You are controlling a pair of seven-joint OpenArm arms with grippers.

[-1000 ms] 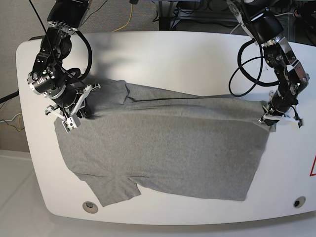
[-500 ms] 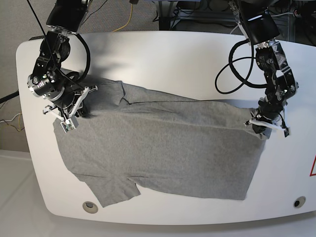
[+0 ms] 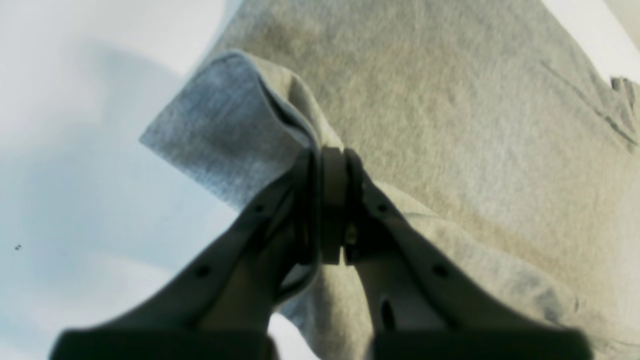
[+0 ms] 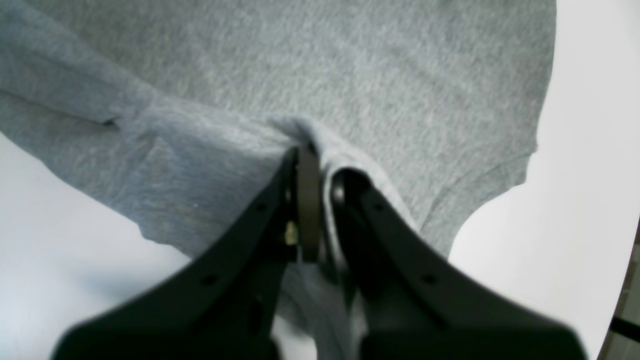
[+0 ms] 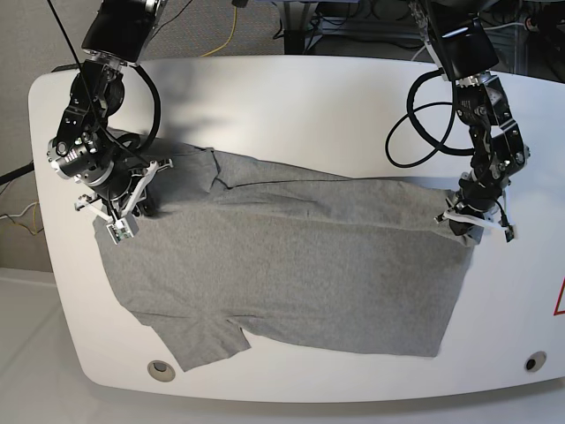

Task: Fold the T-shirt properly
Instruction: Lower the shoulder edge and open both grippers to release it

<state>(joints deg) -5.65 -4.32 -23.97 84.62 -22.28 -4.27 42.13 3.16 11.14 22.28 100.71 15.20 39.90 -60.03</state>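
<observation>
- The T-shirt (image 5: 291, 265) lies across the middle of the white bench (image 5: 300, 106), its long axis running left to right in the base view.
- One short sleeve (image 5: 207, 340) points to the lower left of the frame.
- The left gripper (image 5: 472, 221), at the right of the frame, has its fingers (image 3: 305, 200) clenched on a fold of the cloth.
- The right gripper (image 5: 119, 221), at the left, pinches the other edge the same way.
- No readable writing is visible.
</observation>
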